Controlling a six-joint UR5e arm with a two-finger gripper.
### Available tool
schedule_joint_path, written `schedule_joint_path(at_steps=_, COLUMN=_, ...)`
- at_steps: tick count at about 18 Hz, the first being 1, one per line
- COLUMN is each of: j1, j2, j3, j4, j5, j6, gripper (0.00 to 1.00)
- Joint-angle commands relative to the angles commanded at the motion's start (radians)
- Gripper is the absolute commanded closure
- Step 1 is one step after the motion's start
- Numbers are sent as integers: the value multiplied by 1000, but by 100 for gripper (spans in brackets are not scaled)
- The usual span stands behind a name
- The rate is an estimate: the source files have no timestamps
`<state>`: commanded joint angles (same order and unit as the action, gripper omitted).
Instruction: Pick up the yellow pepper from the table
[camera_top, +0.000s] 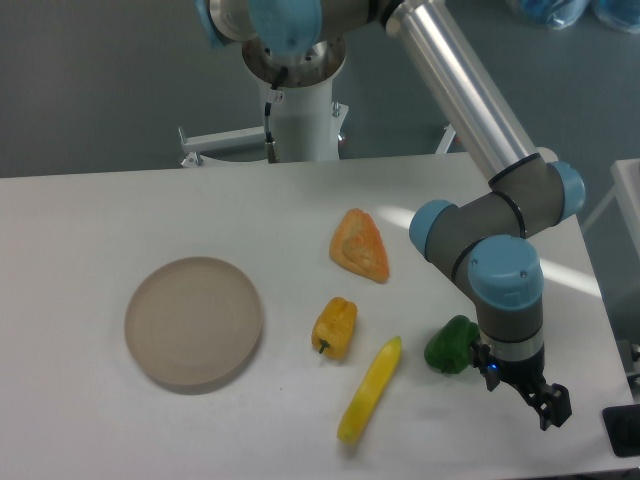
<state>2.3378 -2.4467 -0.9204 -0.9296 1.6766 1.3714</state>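
Yellow pepper (334, 326): lies on the worktop (90, 230), roughly mid-width and toward the front edge; short green stem points toward the front edge; nothing touches it.
Hand (548, 406): dark, small in the frame, low over the worktop near the front right corner, well apart from the yellow pepper; the fingers merge into one dark shape, so whether they are parted or closed cannot be told; nothing visible between them.
Arm (500, 250): reaches from the base beyond the rear edge down to the right side; its upper section is cut off by the top of the frame.
Green pepper (452, 346): just beside the wrist, on its left; its right side is partly hidden by the arm.
Long yellow chili-shaped piece (370, 390): lies diagonally near the front edge, between the two peppers.
Orange wedge (361, 245): behind the yellow pepper, toward the rear edge.
Beige disc (194, 322): flat on the left half.
Worktop limits: left and front edges run out of frame.
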Motion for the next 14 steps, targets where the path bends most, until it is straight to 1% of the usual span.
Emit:
schedule_joint_path(at_steps=6, j1=0, j2=8, j3=-2, j4=0, j5=-3, j6=-3, gripper=0)
schedule_joint_path(at_steps=9, j1=-3, j2=24, j3=-9, j4=3, j5=-3, j6=-23, gripper=0)
schedule_joint_path(at_steps=11, j1=-3, j2=54, j3=-18, j4=-3, j5=-5, j6=-44, gripper=0)
schedule_joint_path(at_steps=13, j1=2, j2=93, j3=-44, j4=-5, j5=-8, j6=-70, gripper=0)
schedule_joint_path(at_steps=14, j1=3, j2=118, j3=-67, j4=-12, j5=-8, j6=-78, gripper=0)
